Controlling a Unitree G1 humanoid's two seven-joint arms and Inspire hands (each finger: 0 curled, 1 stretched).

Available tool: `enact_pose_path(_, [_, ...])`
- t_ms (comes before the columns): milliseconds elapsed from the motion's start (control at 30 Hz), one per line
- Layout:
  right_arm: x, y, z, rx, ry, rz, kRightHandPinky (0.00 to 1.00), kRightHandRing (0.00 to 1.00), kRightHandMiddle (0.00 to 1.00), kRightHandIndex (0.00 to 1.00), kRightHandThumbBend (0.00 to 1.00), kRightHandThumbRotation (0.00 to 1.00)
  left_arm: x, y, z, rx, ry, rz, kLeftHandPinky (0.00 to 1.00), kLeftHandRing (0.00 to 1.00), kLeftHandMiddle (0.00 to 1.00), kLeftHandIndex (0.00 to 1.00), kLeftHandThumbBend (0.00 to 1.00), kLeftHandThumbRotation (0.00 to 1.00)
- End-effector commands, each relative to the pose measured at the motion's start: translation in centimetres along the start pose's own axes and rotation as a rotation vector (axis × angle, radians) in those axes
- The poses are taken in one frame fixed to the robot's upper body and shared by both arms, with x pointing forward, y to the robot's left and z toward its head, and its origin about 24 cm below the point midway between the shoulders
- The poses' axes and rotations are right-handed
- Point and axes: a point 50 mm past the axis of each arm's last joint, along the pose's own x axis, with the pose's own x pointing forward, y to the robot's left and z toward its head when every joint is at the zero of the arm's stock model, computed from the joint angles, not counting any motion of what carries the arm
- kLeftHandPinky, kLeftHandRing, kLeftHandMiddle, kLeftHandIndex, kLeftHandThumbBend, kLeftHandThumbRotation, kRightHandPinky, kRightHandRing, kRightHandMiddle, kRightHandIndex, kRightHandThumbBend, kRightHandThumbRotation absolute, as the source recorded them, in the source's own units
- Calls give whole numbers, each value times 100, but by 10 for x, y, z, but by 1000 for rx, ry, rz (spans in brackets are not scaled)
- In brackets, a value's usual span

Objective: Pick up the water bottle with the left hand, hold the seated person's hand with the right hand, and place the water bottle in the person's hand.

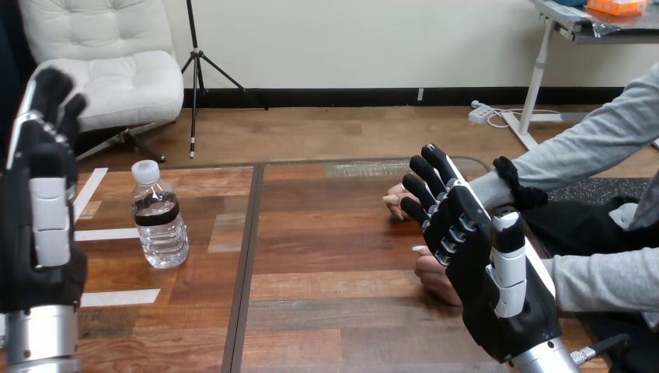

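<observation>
A clear water bottle point(159, 220) with a white cap and a dark label band stands upright on the left part of the wooden table point(326, 311). My left hand point(43, 210) is raised at the left edge, fingers straight and open, apart from the bottle and a little nearer to me. At the right my right hand point(474, 256) is lifted with straight open fingers pointing up and left. It stands in front of the person's two hands: the farther one point(398, 200) rests on the table, and the nearer one point(435, 278) lies partly hidden behind my palm.
The person's grey-sleeved arms point(591, 148) come in from the right edge. A seam point(247, 256) runs down the table between the bottle's side and the middle. White tape strips point(116, 233) lie on the table near the bottle.
</observation>
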Motion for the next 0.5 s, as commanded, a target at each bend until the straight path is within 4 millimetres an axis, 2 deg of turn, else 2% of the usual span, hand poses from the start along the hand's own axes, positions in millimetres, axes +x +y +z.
enact_pose_path(0, [10, 1, 8, -11, -53, 22, 100, 100, 100, 100, 93, 100, 11, 5, 5, 33, -33, 2, 99, 97, 96, 95, 81, 100])
enact_pose_path(467, [9, 1, 8, -16, -48, 25, 100, 100, 100, 100, 93, 100, 9, 9, -5, 28, 9, 33, 100, 100, 100, 98, 81, 100])
